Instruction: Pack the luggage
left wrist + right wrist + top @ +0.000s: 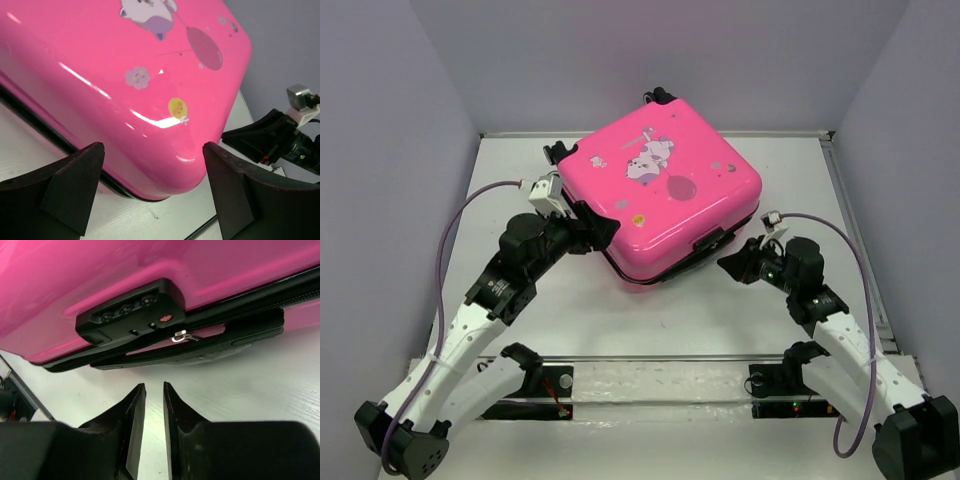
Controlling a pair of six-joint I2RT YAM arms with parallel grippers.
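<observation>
1. Table (650, 330): white top, pale walls on three sides.

2. Luggage (670, 190): hot-pink hard-shell child's suitcase with black zipper trim. It lies flat on the middle to far part of the table, printed shell up, turned diagonally with one corner toward the arms. The shells are together and no lining shows.

3. Left arm (485, 310): white and black, reaching in to the near-left side of the luggage.

4. Right arm (830, 320): same build, reaching toward the near-right side.

5. Left gripper (152, 165): fingers (75, 185) spread wide, the rounded near corner of the luggage showing between them. Whether either finger touches the shell cannot be told.

6. Right gripper (153, 387): fingers drawn nearly together, only a thin slit left and nothing in it. It sits low over the table, just short of the lock side of the luggage, apart from it.

7. Carry handle (200, 347): black, flat along the zipper edge.

8. Combination lock (130, 307): black, three dials, a red spot beside them.

9. Wheels (660, 95): black, at the far corner; another pair at the left corner.

10. Cat print (648, 157): white and lilac.

11. Balloon print (682, 188): darker pink, just below the cat.

12. Zipper pull (181, 335): small, silver, below the lock.
</observation>
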